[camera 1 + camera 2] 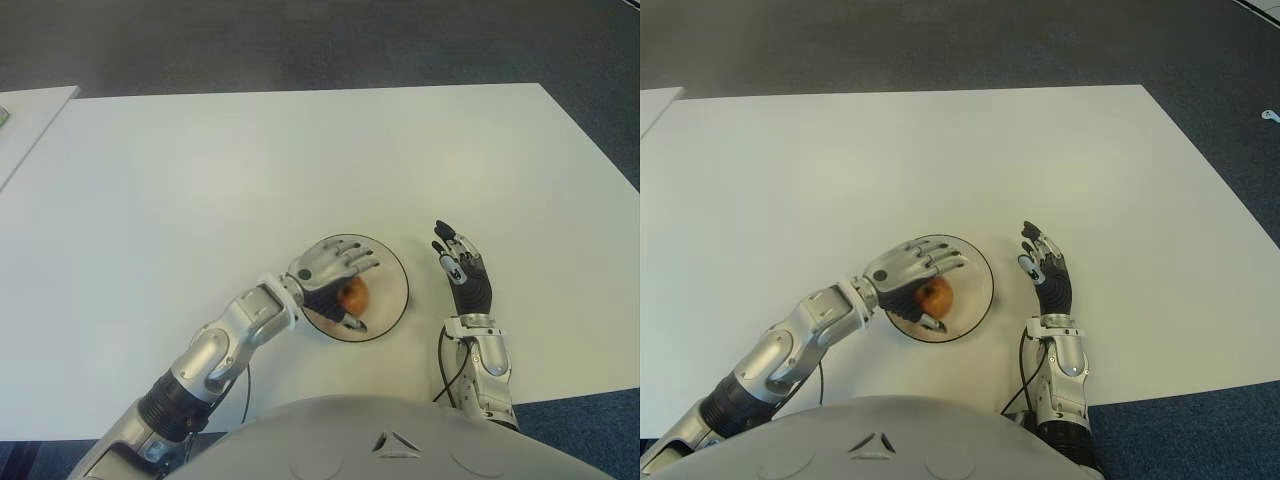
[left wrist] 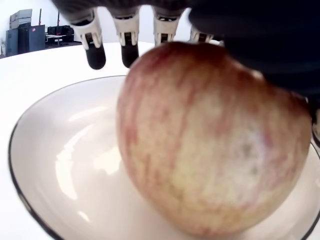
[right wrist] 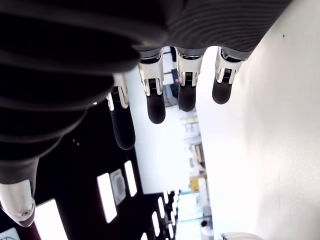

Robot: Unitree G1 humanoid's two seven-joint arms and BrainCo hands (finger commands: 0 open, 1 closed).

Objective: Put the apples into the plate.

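Left eye view: a flat white desk [image 1: 200,180] w/ dark carpet floor [image 1: 300,40] behind it. Near the front edge sits a round shallow white plate w/ thin dark rim [image 1: 392,268]. The left robot hand [image 1: 333,275], silver w/ black palm, reaches in over the plate from the robot's left. Its fingers arch over a red-yellow apple [image 1: 353,294], which lies inside the plate, near the plate's middle. Thumb tip shows at the apple's near side. The right robot hand [image 1: 462,268] shows just right of the plate, apart from it, fingers straight & pointing away from the robot, holding nothing. It doesn't touch the desk.

Right eye view: same scene, nothing new. Apple partly covered by left fingers; plate's right side bare.

Left wrist view: apple fills most of the pic, streaky red over yellow, bottom seated on the plate's glossy inner surface. Black palm sits against the apple's top side. Four fingertips [image 2: 95,52] hang beyond the apple, not pressed on it. The hand is open over the apple, not holding it.

Right wrist view: right fingers [image 3: 155,95] extended & slack, empty; white desk alongside.
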